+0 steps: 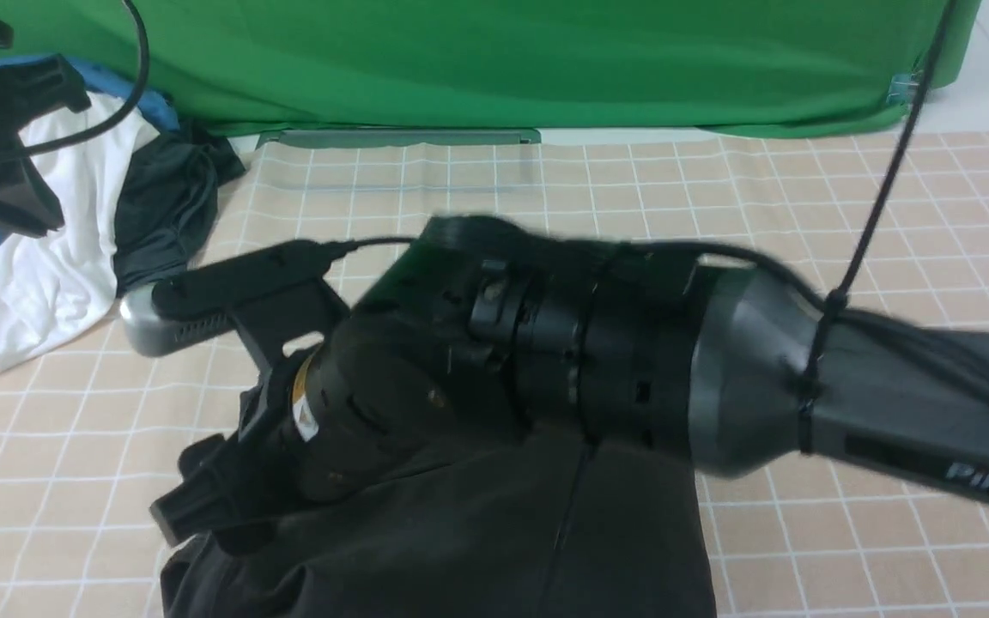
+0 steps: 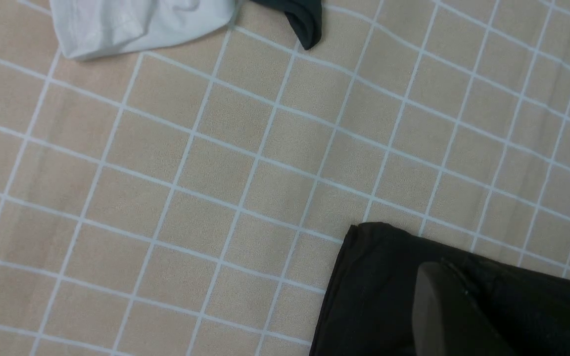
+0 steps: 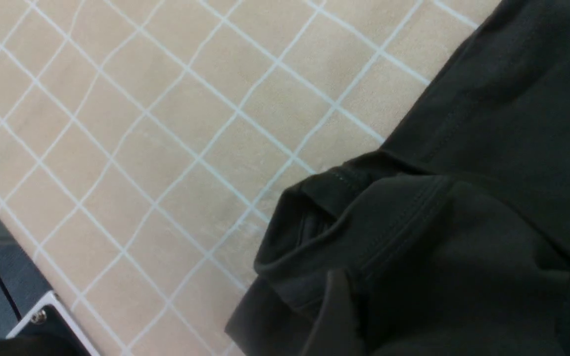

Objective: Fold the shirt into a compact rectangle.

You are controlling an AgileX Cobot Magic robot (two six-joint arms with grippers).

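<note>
Right hand (image 1: 203, 506) held above black shirt (image 1: 477, 541), grip unclear; left hand (image 2: 443, 316) held above shirt corner, grip unclear; white garment (image 1: 48, 257) lying beyond shirt

Blk shirt (image 1: 477, 532), beige white-grid tablecloth (image 1: 846, 215)

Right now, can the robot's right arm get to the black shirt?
Probably yes. The right arm reaches across the checked cloth and its gripper is already above the black shirt, with nothing between them.
</note>
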